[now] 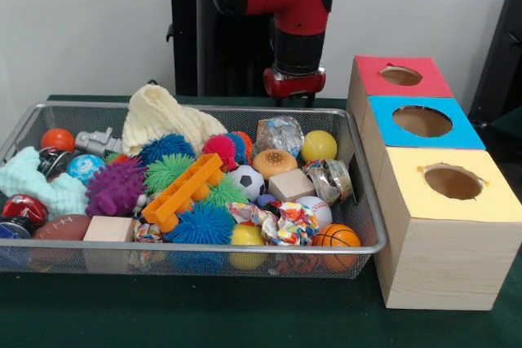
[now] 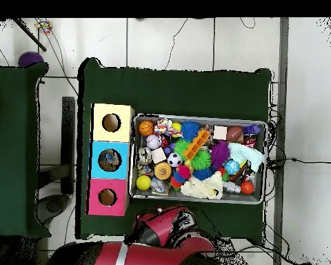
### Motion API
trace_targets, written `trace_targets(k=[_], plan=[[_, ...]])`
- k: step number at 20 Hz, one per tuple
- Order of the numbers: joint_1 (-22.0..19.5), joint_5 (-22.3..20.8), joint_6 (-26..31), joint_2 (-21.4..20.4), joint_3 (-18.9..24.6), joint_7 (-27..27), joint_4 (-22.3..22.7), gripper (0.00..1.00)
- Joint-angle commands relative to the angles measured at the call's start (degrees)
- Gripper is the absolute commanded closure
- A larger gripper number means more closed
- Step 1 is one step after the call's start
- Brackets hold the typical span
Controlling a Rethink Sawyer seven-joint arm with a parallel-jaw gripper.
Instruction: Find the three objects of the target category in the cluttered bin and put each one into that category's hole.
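1. Bin point(image 1: 49, 254), a wire-mesh tray with a metal rim, fills the left and centre of the front view; its long axis runs left to right.
2. Along its lower edge lie a brown football point(image 1: 61, 226), a plain wooden block point(image 1: 108, 229), a spiky blue ball point(image 1: 201, 224), a yellow ball point(image 1: 245, 235) and a small basketball point(image 1: 337, 236).
3. Mid-bin, an orange plastic bar point(image 1: 181, 190) slants from lower left to upper right, beside a soccer ball point(image 1: 246, 181) and a second wooden block point(image 1: 291, 185).
4. Toward the upper rim sit a cream knitted cloth point(image 1: 159, 116), a crinkled foil ball point(image 1: 280, 134) and another smooth yellow ball point(image 1: 318, 146).
5. At right, three wooden boxes stand in a row, each with a round hole: yellow top point(image 1: 489, 193) lowest, blue top point(image 1: 461, 132) between, red top point(image 1: 371, 75) uppermost.
6. Red arm point(image 1: 298, 6) hangs above the bin's upper edge, clear of the toys. Its fingertips are hidden behind the bin's rim; the gripper is open.
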Motion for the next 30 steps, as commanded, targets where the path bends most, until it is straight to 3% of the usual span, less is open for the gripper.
trace_targets(k=[1, 8, 14, 20, 25, 30], plan=[[-5.8, 1.4, 8.3, -2.6, 5.6, 0.9, -13.0, 0.00], [-12.4, -1.1, 8.7, -1.5, 7.4, -0.7, -16.3, 0.00], [-16.2, -1.6, 11.5, -3.4, 9.7, -1.6, -15.2, 0.00], [-10.6, 2.0, 14.9, -12.6, 4.5, 4.3, -5.5, 0.00], [-8.7, 6.4, 20.1, -25.1, 5.3, 6.5, 5.6, 0.00], [-8.6, 9.1, 22.0, -31.0, 7.5, 5.6, 10.0, 0.00]])
